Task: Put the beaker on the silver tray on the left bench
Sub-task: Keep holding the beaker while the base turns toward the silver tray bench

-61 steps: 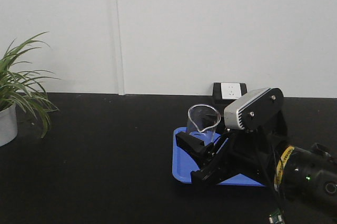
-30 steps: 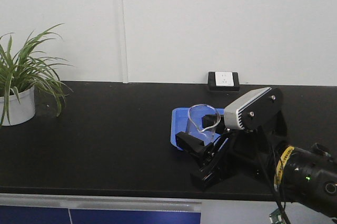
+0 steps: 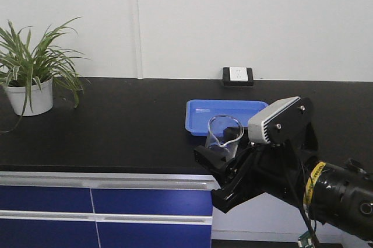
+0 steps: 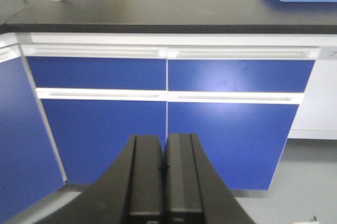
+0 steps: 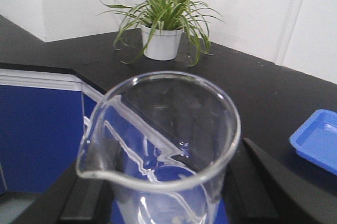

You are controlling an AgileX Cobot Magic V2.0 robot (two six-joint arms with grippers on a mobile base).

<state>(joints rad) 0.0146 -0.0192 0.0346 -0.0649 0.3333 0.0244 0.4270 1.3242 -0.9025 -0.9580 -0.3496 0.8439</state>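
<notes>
My right gripper (image 3: 224, 150) is shut on the beaker (image 3: 225, 133), a small clear glass one with a pouring lip. It holds the beaker upright in the air, in front of the black bench's front edge (image 3: 116, 163). In the right wrist view the beaker (image 5: 163, 129) fills the frame between the two black fingers (image 5: 258, 182), and it holds nothing. My left gripper (image 4: 164, 138) is shut on nothing and points at the blue cabinet fronts (image 4: 226, 129). The silver tray is out of view.
A bright blue tray (image 3: 195, 121) lies on the black bench behind the beaker. A potted plant (image 3: 32, 79) stands at the far left and a wall outlet (image 3: 238, 76) sits behind the tray. The counter turns a corner at the left (image 5: 21, 39); I cannot tell if that run is the left bench.
The whole view has pulled back from the bench. The blue tray and plant have receded and the cabinet fronts have come into view. The beaker has stayed in my right gripper, now off the blue tray.
</notes>
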